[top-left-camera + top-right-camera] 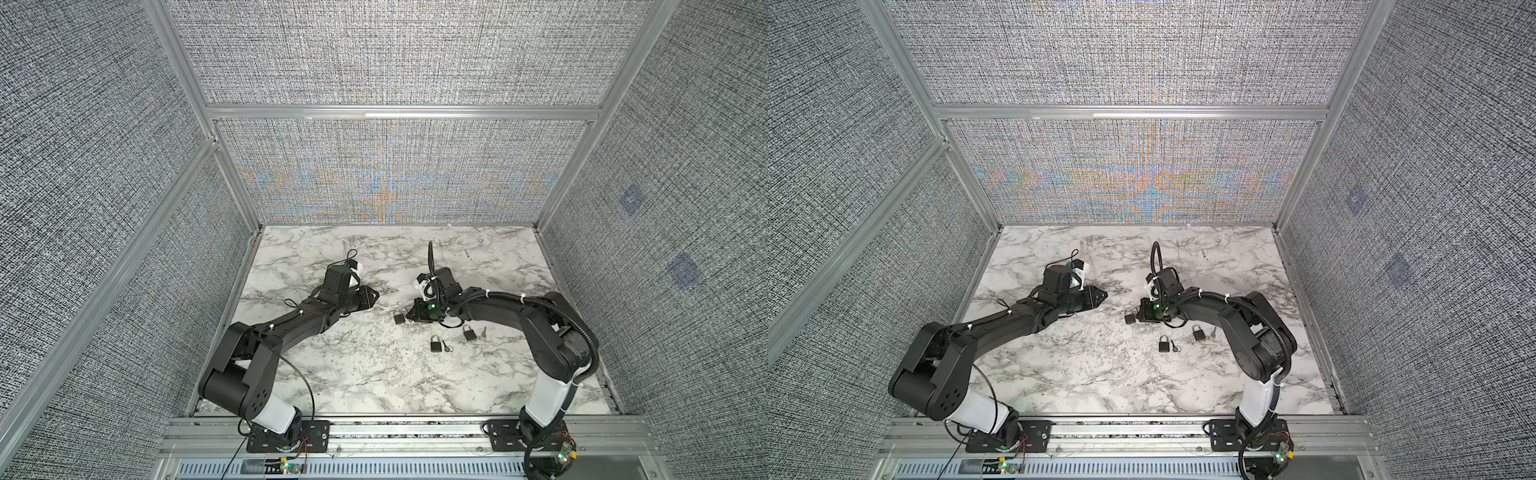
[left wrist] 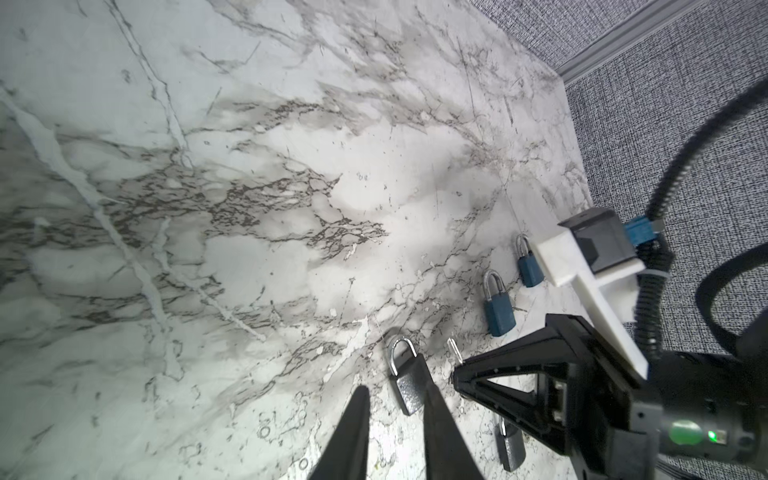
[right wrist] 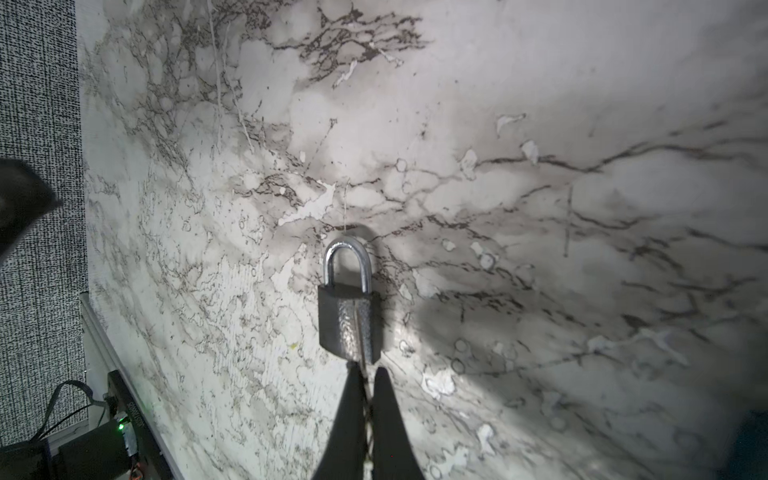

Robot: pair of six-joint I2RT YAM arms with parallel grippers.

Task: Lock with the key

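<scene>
The right hand (image 3: 367, 370) is clenched. A thin silver blade pokes out past its tips, which I take to be the key (image 2: 453, 348). The grey padlock (image 3: 349, 320) lies flat on the table (image 3: 540, 104) just ahead of those fingertips, with its base toward the hand and its shackle pointing away. The views do not settle whether the blade has entered the keyway. The left hand (image 2: 395, 388) is released, fingers apart and grasping nothing. It hovers near the padlock, across it from the right hand.

The step in hand looks like seating the key in the base. To do it well, the blade should line up with the long axis of the body before any push, because a loose padlock will likely skate away from the hand. The left hand could brace it by closing on the body's flanks, leaving the base clear. The push should be gentle, and the turn should come only once the blade is fully seated. The wrist should not sweep toward the two blue padlocks (image 2: 498, 309) lying near the right hand.
</scene>
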